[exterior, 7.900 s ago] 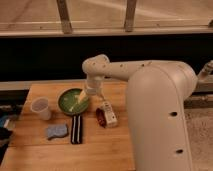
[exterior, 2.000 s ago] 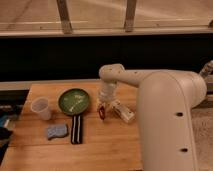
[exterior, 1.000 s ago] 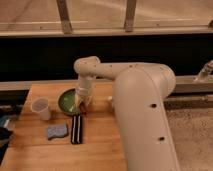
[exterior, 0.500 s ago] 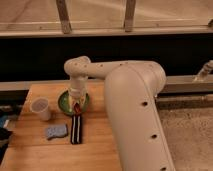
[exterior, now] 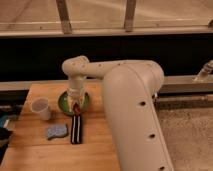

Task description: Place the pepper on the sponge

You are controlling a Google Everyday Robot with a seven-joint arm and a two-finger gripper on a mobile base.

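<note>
My gripper (exterior: pixel 76 103) hangs over the right part of the green plate (exterior: pixel 63 103), pointing down. It is shut on the pepper (exterior: pixel 76 108), a small dark red piece showing at its tip. The light blue sponge (exterior: pixel 56 131) lies on the wooden table, in front of the plate and to the left of the gripper. The pepper is above the plate's front edge, apart from the sponge.
A narrow black strip (exterior: pixel 76 129) lies just right of the sponge, directly in front of the gripper. A white cup (exterior: pixel 41 108) stands left of the plate. My big white arm (exterior: pixel 130 105) covers the table's right side. A dark wall and rail run behind the table (exterior: pixel 30 150).
The arm has swung left from just right of the plate, carrying the pepper. Over the last half second the gripper has held over the green plate.
</note>
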